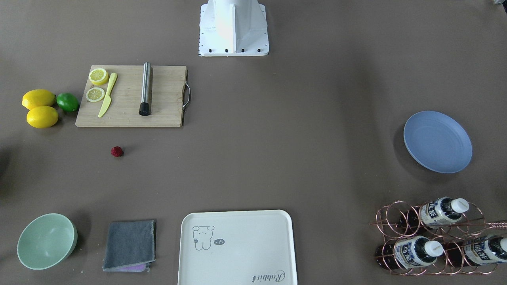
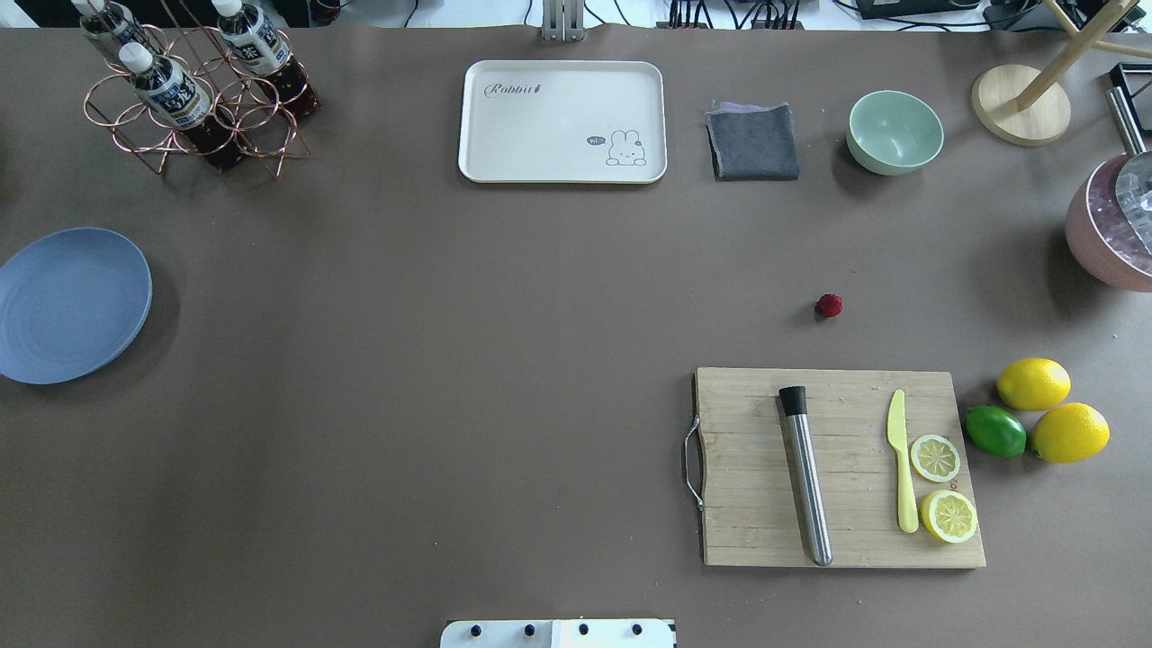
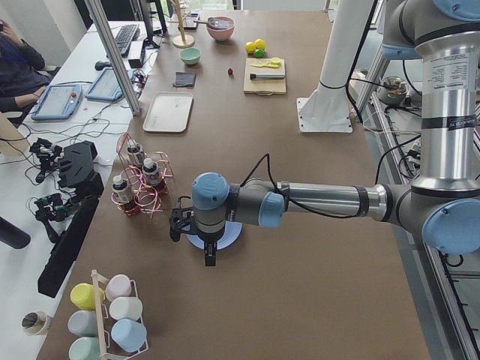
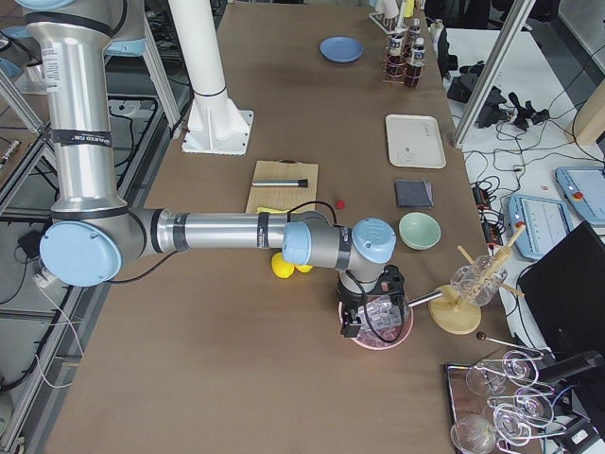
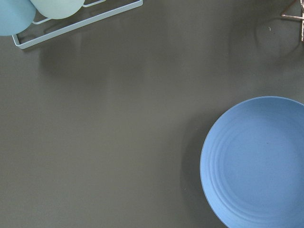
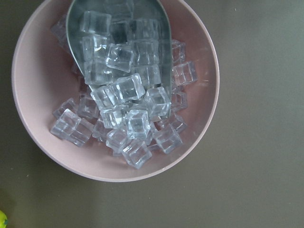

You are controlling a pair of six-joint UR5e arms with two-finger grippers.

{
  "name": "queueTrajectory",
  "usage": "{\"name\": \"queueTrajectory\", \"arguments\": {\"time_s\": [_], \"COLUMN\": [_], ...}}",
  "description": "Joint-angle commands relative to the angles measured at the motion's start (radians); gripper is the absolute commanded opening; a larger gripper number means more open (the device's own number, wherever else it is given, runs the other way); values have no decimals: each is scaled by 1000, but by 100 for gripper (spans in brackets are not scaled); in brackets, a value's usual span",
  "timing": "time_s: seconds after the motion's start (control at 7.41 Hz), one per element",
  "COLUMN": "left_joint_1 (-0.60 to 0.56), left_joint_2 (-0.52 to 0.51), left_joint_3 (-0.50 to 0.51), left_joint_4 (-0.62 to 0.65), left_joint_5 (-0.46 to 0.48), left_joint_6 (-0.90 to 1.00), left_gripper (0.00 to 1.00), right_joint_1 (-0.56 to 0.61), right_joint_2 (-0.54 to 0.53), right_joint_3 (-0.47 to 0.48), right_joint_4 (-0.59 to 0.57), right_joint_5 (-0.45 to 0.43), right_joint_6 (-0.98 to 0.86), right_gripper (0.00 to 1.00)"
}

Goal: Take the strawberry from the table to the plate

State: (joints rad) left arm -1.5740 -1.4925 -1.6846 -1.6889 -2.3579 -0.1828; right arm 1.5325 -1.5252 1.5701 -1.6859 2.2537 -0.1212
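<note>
Overhead and opposite front views steeply down on one table (image 2: 450, 360); wrist views close, straight down.

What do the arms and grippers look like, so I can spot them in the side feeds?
The left arm and right arm are silver-grey tubes with light-blue joint caps, a dark lettered band on the upright link and a thin black cable near the wrist. The left gripper and right gripper are black.
</note>
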Motion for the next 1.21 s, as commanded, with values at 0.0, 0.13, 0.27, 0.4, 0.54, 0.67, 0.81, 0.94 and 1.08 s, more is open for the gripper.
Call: {"name": "queueTrajectory", "arguments": {"time_s": [0.0, 0.13, 0.27, 0.4, 0.54, 0.67, 0.81, 0.94, 1.08], "left_joint_1": [-1, -1, 2, 0, 2, 12, 35, 67, 92], "left_joint_2": [3, 2, -36, -41, -44, -70, -93, -94, -103], "left_joint_3": [3, -9, 12, 20, 46, 78, 127, 176, 233], "left_joint_4": [-15, -15, -49, -130, -220, -266, -306, -345, -350], "left_joint_5": [-4, -26, -49, -47, -47, -46, -46, -44, -44], "left_joint_6": [6, 3, 2, 0, -4, -1, 0, -6, -3], "left_gripper": [98, 98, 98, 98, 98, 98, 97, 98, 99], "right_joint_1": [0, 0, -2, -2, -5, -30, -79, -127, -165], "right_joint_2": [-1, 5, 16, 20, 19, 19, 20, 39, 40], "right_joint_3": [-7, 1, 26, 51, 56, 56, 56, 57, 59], "right_joint_4": [0, 0, 12, 79, 201, 310, 369, 376, 379], "right_joint_5": [12, 44, 81, 83, 78, 76, 76, 84, 83], "right_joint_6": [0, 0, 0, 0, 18, 94, 162, 173, 266], "right_gripper": [100, 100, 100, 100, 100, 100, 100, 100, 100]}}
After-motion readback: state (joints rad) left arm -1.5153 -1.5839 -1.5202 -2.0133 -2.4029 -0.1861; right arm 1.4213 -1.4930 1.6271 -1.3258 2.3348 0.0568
